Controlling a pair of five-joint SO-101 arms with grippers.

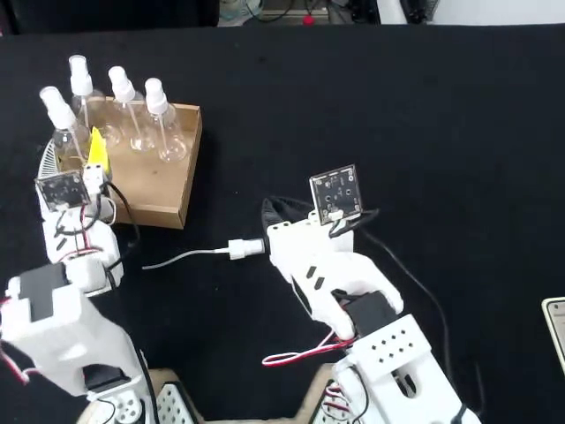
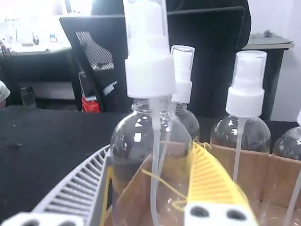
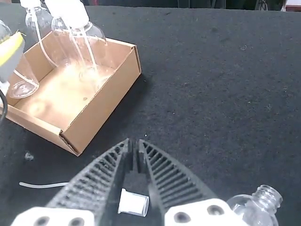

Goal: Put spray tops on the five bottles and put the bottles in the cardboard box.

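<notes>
Your left gripper (image 2: 150, 155) is clamping a capped bottle (image 2: 141, 136) at the left edge of the cardboard box (image 1: 159, 185) (three more bottles (image 1: 132, 119) are standing inside). Your right gripper (image 3: 134, 143) is hovering near the loose spray top (image 3: 133, 202), and the uncapped bottle (image 3: 256, 212) is sitting just beside it.

Left gripper (image 2: 150, 153), arm extended forward, clasps a bottle (image 2: 141, 136). Right gripper (image 3: 135, 145), angled downward, hovers near a spray top (image 3: 133, 202), tips nearly touching.

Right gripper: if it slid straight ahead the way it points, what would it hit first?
The right gripper would probably meet the table top first; depth is unclear.
</notes>
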